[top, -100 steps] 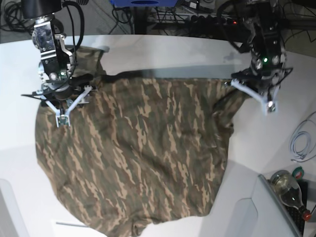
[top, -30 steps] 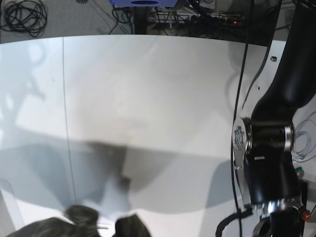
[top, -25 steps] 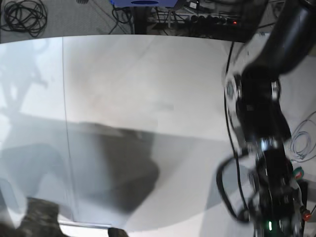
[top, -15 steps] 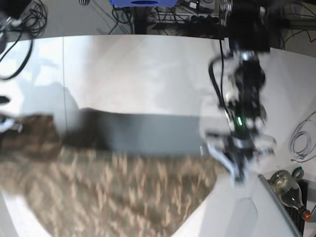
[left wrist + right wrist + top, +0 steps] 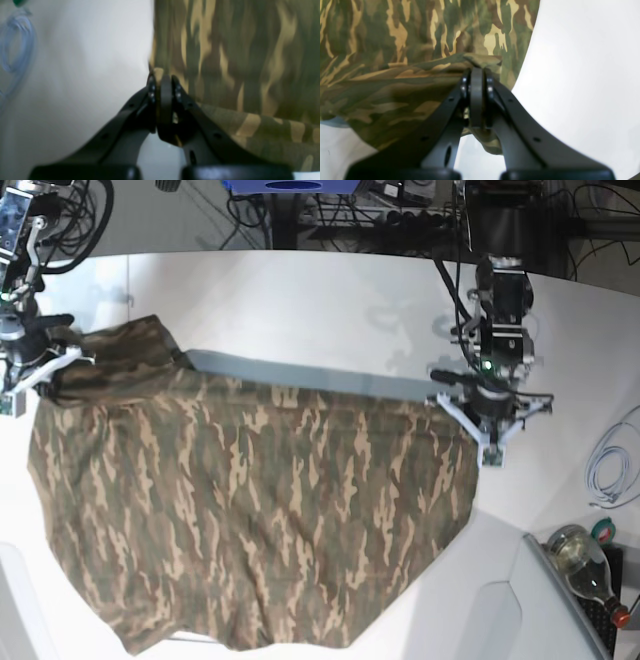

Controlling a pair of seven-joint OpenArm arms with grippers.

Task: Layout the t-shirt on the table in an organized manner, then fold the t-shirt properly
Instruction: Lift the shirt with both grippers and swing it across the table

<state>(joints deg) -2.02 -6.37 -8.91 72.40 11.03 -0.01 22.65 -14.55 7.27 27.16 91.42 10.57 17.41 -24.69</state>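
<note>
Camouflage t-shirt (image 5: 290, 510) in olive, brown and tan, spread broadly over the white desk (image 5: 330, 305), its upper edge stretched between two robot arms. The left gripper (image 5: 490, 438) is closed on one upper corner; the right gripper (image 5: 30, 385) is closed on the cloth near the opposite corner. A clear bottle (image 5: 588, 570) lies at the desk's side, near coiled cable (image 5: 608, 470).

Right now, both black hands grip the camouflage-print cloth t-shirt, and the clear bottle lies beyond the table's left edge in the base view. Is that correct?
Not quite: the base view shows the clear bottle at the right.
</note>
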